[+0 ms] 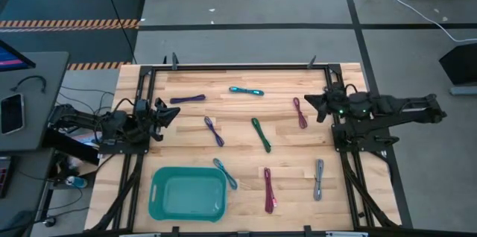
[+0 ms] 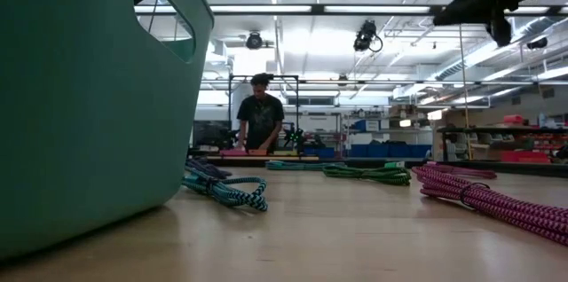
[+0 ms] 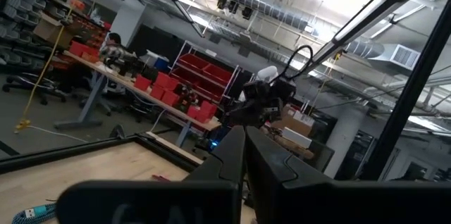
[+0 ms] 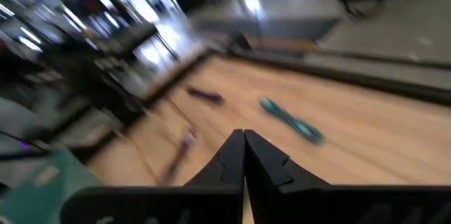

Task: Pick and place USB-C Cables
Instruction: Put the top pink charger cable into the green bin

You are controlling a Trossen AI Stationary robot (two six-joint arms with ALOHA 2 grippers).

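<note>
Wood table, butcher-block top, black frame round edges. On it: teal bin at front-left, nothing seen inside. Eight cables lying loose, all apart from each other: purple cable back-left; cyan cable back-centre; magenta-purple cable back-right; blue-purple cable mid-left; green cable centre; light blue cable just beside bin's right-rear corner, maybe touching; magenta cable front-centre; grey cable front-right. Low view: bin wall fills left, light blue cable right beside it, magenta cable on the right.
</note>
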